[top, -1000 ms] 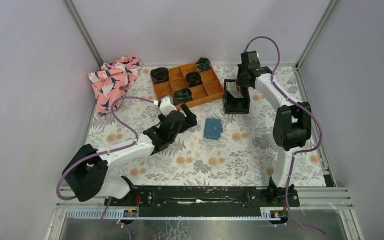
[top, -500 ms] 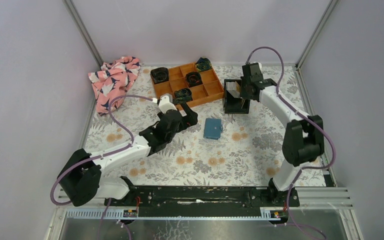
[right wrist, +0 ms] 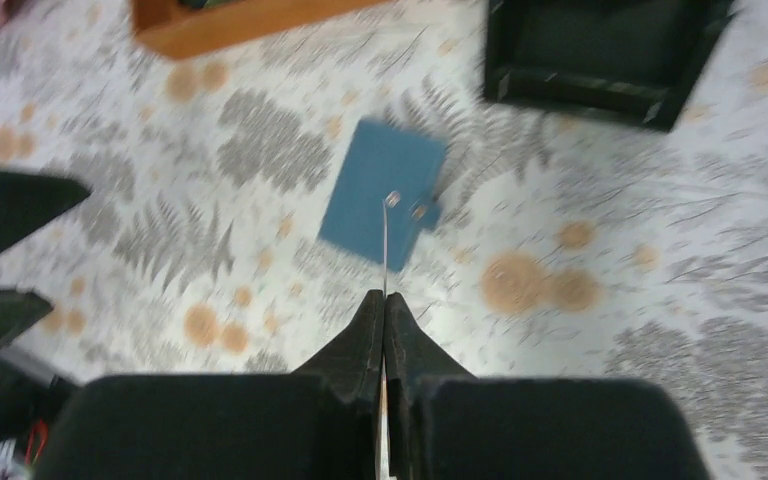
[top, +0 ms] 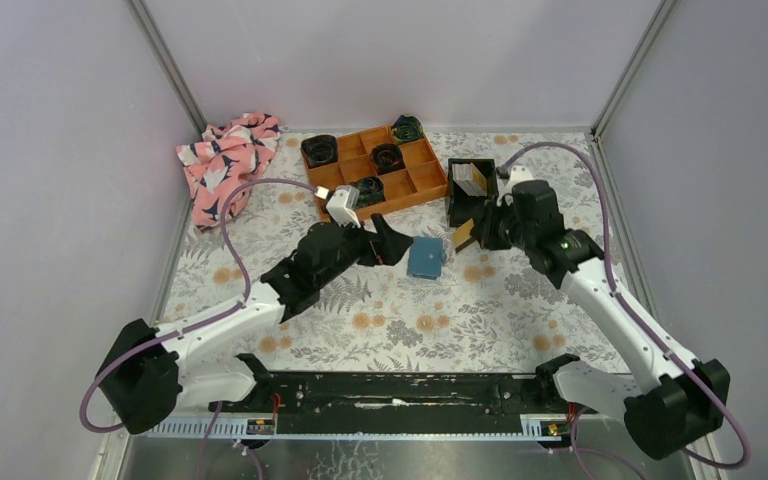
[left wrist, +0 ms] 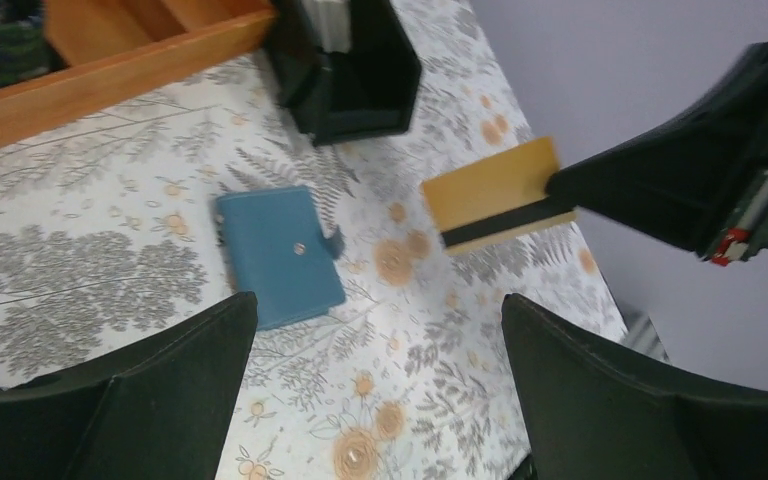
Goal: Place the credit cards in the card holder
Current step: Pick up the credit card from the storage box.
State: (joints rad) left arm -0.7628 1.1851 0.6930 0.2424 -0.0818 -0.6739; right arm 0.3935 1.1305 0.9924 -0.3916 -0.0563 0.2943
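Note:
The teal card holder (top: 426, 257) lies closed on the flowered tablecloth, also in the left wrist view (left wrist: 278, 255) and the right wrist view (right wrist: 380, 200). My right gripper (top: 479, 231) hovers just right of it, shut on one credit card (top: 463, 236). That card is tan with a black stripe (left wrist: 495, 195) and shows edge-on (right wrist: 386, 250) between the closed fingers (right wrist: 384, 297). More credit cards (top: 470, 178) stand in the black bin (top: 472, 205). Just left of the holder, my left gripper (top: 388, 243) is open and empty (left wrist: 378, 310).
An orange compartment tray (top: 422, 178) with dark rolled items sits at the back centre. A pink patterned cloth (top: 225, 160) lies at the back left. Grey walls enclose the table on three sides.
My right gripper shut on a card in the black bin, then carried it towards me to beside the card holder. The left gripper moved right, closer to the holder.

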